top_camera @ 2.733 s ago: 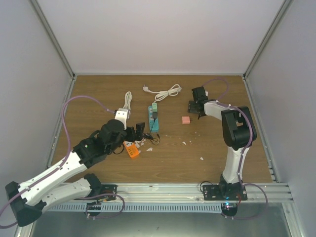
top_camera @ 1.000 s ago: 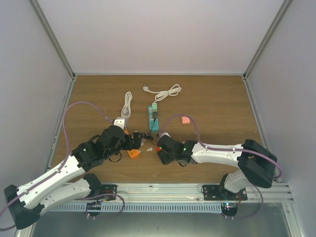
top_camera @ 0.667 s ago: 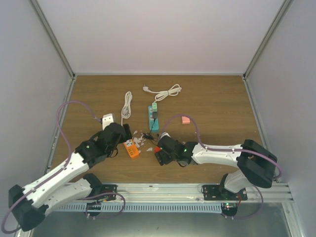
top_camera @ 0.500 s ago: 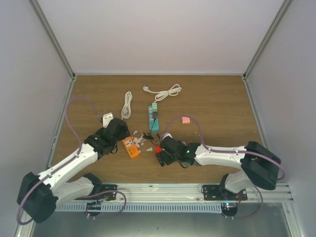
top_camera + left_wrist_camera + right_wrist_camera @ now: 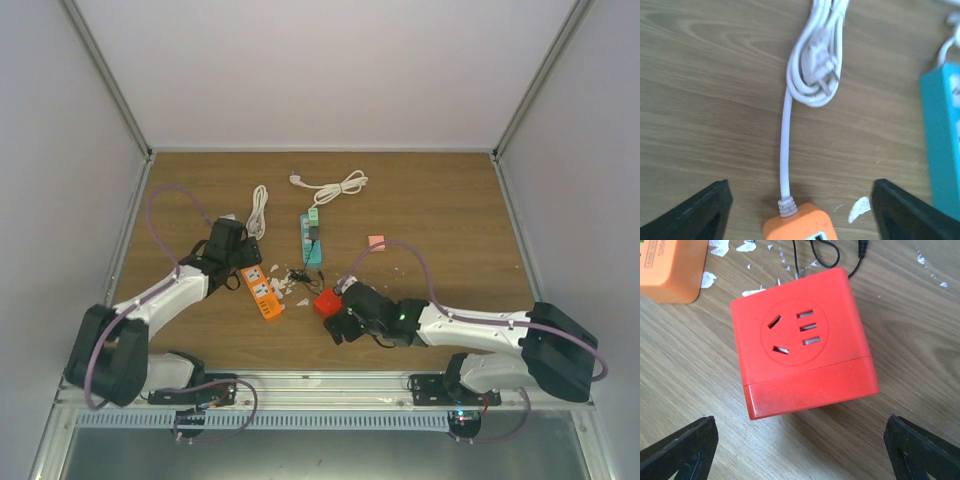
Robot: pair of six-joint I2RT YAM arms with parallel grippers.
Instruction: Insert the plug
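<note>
Hovering with both grippers spread and empty, one over each socket block on the wooden table (image 5: 440,200).

The plug (image 5: 313,234) sits as a small black block on the top face of the teal power strip (image 5: 311,252), well away from both arms; whether its pins are seated cannot be told, and its thin black wire (image 5: 302,275) trails to a tangle off the strip's near end. The left gripper (image 5: 800,192) has its fingers wide apart on either side of the cord end of the orange power strip (image 5: 260,291), touching neither side, with the coiled white cord (image 5: 815,65) lying beyond. The right gripper (image 5: 800,420) is likewise released, its fingers standing clear of the red socket cube (image 5: 800,335), which rests socket-face up just beside the orange strip.
</note>
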